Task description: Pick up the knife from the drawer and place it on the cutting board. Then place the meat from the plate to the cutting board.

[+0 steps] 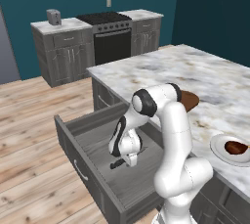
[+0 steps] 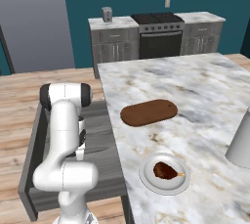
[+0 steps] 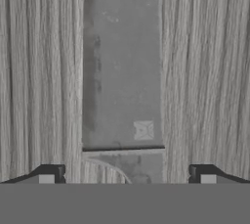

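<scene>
The wide grey drawer stands pulled open beside the island. My gripper is lowered into it, open, directly over the knife. In the hand view the grey blade runs up the middle, and the fingertips stand wide on either side without touching it. The knife's dark handle pokes out to the left of the hand. On the marble island lie the reddish-brown cutting board and, nearer, the white plate carrying the dark meat.
The arm hides part of the cutting board in the left base view. A grey cylinder stands on the island at the right edge. Beyond the island are a stove and grey cabinets; wooden floor surrounds the drawer.
</scene>
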